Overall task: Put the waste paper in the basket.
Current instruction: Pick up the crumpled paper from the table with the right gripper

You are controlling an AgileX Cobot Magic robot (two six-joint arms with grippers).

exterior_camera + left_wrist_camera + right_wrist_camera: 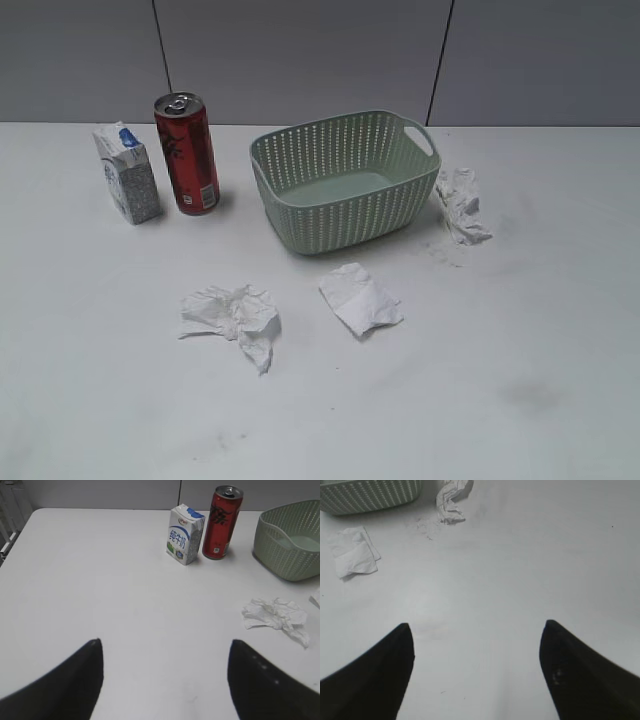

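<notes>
a: what are the arms doing?
b: the left tool (165, 680) is hanging over the white desk (100, 580) with its two tips wide apart, holding nothing. the right tool (476, 672) is doing the same.
a: where is the waste paper?
b: three pieces are lying on the desk: one crumpled piece (232, 317), one flat piece (358, 299), and one piece (461, 205) touching the green basket (345, 215).
</notes>
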